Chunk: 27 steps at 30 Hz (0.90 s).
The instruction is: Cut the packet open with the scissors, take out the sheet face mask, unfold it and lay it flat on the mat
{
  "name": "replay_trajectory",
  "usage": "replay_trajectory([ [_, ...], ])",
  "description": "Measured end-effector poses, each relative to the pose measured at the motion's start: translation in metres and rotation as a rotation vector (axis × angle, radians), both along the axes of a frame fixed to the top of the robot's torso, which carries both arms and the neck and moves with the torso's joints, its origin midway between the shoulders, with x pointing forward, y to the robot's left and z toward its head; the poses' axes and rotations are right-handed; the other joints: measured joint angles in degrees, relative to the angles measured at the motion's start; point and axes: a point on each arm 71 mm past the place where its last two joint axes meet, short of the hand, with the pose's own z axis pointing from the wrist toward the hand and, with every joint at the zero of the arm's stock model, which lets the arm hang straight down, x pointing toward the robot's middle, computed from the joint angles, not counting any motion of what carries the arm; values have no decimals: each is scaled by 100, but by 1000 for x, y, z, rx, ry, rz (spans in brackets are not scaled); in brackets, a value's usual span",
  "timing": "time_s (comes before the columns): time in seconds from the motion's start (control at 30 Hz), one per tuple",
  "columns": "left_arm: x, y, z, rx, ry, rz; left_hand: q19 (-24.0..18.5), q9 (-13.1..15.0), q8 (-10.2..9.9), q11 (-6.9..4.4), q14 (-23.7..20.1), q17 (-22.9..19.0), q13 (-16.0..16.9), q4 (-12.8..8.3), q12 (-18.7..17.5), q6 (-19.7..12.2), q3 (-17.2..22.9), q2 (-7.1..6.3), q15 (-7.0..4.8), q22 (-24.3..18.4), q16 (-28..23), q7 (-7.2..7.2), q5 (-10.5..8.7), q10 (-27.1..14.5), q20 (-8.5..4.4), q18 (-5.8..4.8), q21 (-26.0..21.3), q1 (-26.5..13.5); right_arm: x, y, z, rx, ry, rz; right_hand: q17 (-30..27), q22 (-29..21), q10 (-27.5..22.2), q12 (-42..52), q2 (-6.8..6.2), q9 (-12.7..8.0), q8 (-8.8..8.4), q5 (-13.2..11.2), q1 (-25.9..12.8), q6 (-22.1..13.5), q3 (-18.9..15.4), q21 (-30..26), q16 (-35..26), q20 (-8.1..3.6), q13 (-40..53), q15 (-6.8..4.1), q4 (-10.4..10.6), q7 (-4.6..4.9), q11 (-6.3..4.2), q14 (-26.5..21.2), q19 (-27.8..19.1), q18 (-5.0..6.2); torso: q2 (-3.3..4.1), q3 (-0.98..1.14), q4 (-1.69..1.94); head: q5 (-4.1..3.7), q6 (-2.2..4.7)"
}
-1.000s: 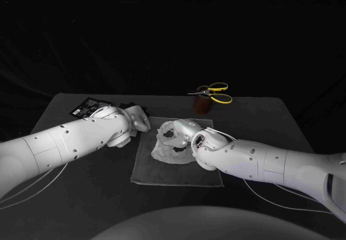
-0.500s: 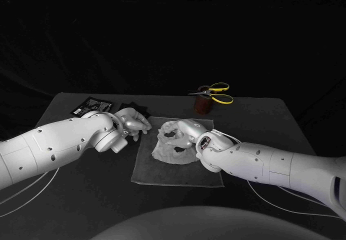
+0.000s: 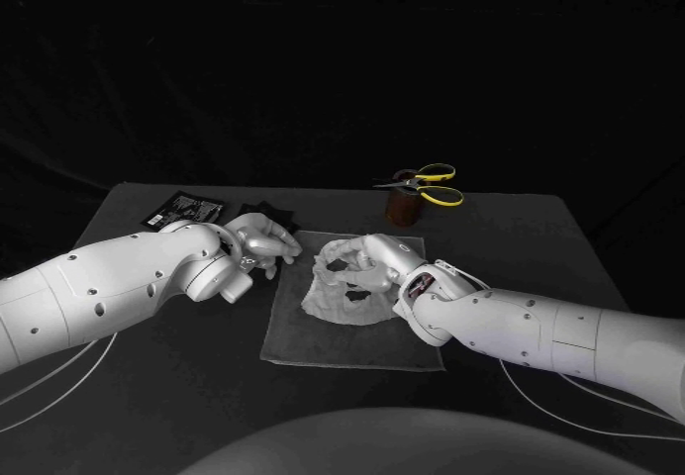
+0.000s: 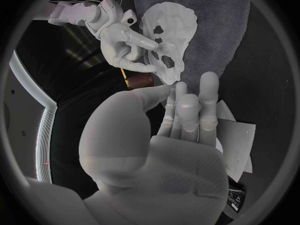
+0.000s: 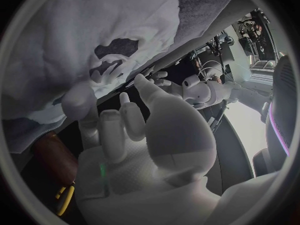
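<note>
The white sheet mask (image 3: 340, 289) lies spread on the grey mat (image 3: 349, 341), its eye and mouth holes showing. My right hand (image 3: 380, 253) rests at the mask's far edge, with fingertips (image 5: 84, 99) touching the sheet and the thumb apart from it. My left hand (image 3: 258, 243) hovers by the mat's far left corner, fingers straight and close together, holding nothing. The left wrist view shows the mask (image 4: 166, 40) and the right hand (image 4: 124, 35) on it. The yellow-handled scissors (image 3: 429, 184) stand in a brown holder (image 3: 403, 208) at the back. The black packet (image 3: 186, 208) lies at the far left.
A black piece (image 4: 239, 141) lies beside the mat near my left hand, with the black packet (image 4: 235, 199) beyond it. The brown holder (image 5: 54, 152) and scissors (image 5: 62, 195) stand close behind my right hand.
My left arm has turned a little, keeping the hand by the mat's corner. The right hand has slid a little farther along the mask's far edge.
</note>
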Motion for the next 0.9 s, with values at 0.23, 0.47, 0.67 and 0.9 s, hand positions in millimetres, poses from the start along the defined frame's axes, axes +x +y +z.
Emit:
replay_trajectory([
  [0.23,9,-10,0,24,-61,-33,0,-83,22,-29,-2,0,-68,81,-10,141,-338,-12,-1,-58,-9,-28,-22,32,0,-3,-57,-12,-2,-14,10,40,-8,-18,-3,1,-20,0,99,-15,0,0,24,32,78,4,10,0,5,1,5,26,20,-1,0,-1,-2,6,2,21,0],
  [0.47,28,-31,0,125,-161,-104,689,-266,35,-178,526,1320,183,257,656,392,-1102,-147,-132,990,971,-216,-22,320,-105,-151,982,-11,-1,-35,26,51,1,-40,-2,4,7,46,227,-37,-1,0,77,153,292,55,10,22,18,10,-50,44,47,-10,22,-3,3,5,-7,62,0],
  [0.67,40,-48,-1,216,-220,-158,1323,-436,35,-234,774,2241,720,460,1602,632,-1649,-169,-188,2205,1762,-252,-22,423,-173,-411,2212,138,3,-55,46,46,15,-49,-1,5,8,75,288,-58,-1,0,76,251,442,108,30,22,17,10,-90,52,47,-10,22,-4,6,5,-12,74,0],
  [0.9,49,-63,-3,296,-246,-186,1518,-531,35,-215,774,2265,1580,575,2318,671,-1876,-206,-188,2680,1953,-232,-22,790,-161,-503,2670,231,2,-73,60,36,42,-56,3,4,7,84,288,-64,-1,-1,76,258,476,114,29,22,13,10,-93,49,47,-11,22,-5,5,10,-15,75,0],
])
